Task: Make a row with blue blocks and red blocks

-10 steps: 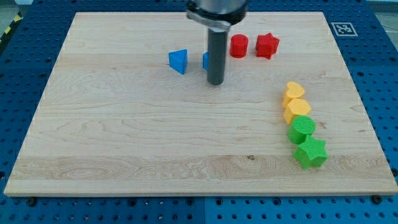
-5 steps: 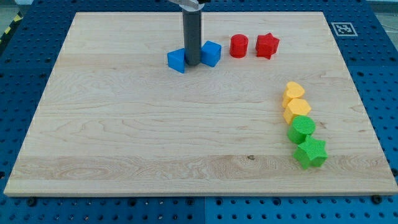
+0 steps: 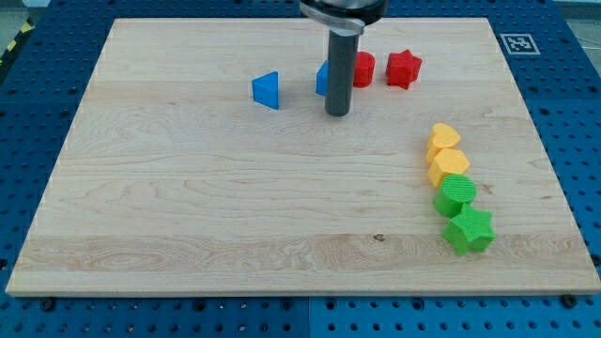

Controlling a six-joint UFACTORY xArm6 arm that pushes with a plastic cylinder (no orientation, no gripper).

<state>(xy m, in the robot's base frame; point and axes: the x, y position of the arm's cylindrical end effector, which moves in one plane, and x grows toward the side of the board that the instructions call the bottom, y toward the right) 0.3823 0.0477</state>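
Observation:
A blue wedge-shaped block [image 3: 268, 90] lies near the board's top, left of centre. A blue cube [image 3: 322, 79] is mostly hidden behind my rod, close to a red cylinder [image 3: 362, 69]. A red star [image 3: 404, 69] sits just right of the cylinder. These four lie roughly in a line. My tip [image 3: 337, 113] rests on the board just below the blue cube and the red cylinder, right of the blue wedge.
Two yellow blocks [image 3: 446, 152], a green round block [image 3: 456, 194] and a green star [image 3: 468, 230] form a column at the view's right. The wooden board [image 3: 188, 207] lies on a blue pegboard table. A marker tag [image 3: 517, 42] sits at the top right corner.
My tip has moved right and down from between the two blue blocks to below the blue cube. The blue cube has shifted right, closer to the red cylinder.

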